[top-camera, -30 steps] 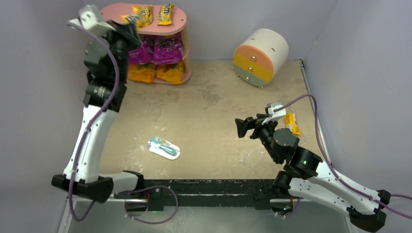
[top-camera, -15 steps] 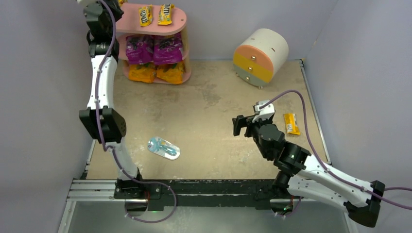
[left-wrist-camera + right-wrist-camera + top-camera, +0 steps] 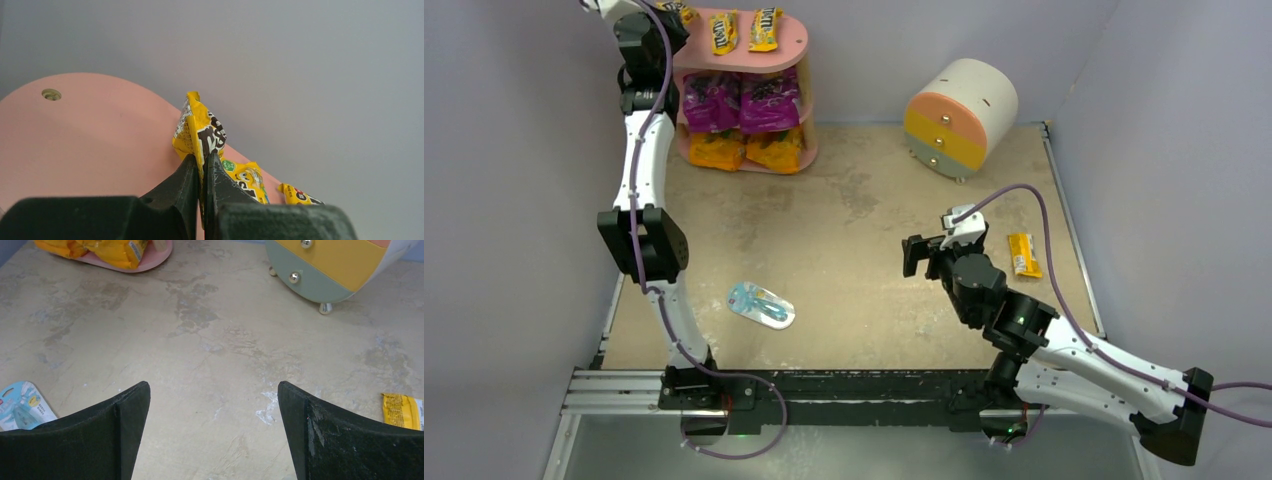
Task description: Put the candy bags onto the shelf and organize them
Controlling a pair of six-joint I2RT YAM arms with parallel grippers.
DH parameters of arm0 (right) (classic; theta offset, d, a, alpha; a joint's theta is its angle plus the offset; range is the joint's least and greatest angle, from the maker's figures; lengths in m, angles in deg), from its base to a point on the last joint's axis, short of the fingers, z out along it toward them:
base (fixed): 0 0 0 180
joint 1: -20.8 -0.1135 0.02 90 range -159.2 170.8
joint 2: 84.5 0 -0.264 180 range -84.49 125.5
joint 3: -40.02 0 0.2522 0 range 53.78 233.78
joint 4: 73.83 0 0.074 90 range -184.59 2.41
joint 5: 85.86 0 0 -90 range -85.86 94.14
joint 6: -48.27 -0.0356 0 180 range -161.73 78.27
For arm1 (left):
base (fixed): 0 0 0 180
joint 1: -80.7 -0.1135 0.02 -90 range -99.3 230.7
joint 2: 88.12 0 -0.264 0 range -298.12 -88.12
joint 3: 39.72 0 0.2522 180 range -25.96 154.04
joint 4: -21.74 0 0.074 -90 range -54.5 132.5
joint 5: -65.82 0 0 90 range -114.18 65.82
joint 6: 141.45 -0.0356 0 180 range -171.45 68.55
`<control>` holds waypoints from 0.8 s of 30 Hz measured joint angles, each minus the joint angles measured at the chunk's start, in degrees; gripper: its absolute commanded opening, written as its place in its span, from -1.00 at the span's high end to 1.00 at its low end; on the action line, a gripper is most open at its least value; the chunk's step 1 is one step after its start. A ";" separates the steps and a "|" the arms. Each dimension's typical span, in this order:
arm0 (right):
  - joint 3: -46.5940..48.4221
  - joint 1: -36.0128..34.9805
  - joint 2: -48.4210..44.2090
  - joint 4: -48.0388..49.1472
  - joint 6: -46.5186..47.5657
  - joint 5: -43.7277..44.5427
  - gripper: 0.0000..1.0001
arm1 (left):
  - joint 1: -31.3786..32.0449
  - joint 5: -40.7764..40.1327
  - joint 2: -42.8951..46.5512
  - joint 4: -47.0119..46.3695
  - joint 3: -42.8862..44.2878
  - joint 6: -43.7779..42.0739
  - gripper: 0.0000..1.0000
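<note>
Your left gripper pinches a small yellow M&M's pack upright over the left end of the top board of the pink three-tier shelf; two more such packs lie flat on that board. Your right gripper hovers above the beige tabletop, fingers spread wide and empty, with a fourth yellow pack lying to its right.

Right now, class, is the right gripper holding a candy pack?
No, the right gripper is wide open, and the yellow pack lies apart on the table.
</note>
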 measured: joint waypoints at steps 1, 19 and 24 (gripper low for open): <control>0.00 0.00 0.02 0.00 0.11 0.15 -0.97 | 0.00 0.22 0.00 -0.09 -0.11 0.46 0.98; -1.31 0.00 -2.69 2.67 1.25 0.33 -0.98 | 0.02 -1.22 3.04 -0.31 -4.66 -0.87 -0.76; -1.31 0.00 -2.67 2.19 -0.46 2.60 -0.98 | 0.02 -2.86 6.71 2.16 -4.87 -3.32 -0.82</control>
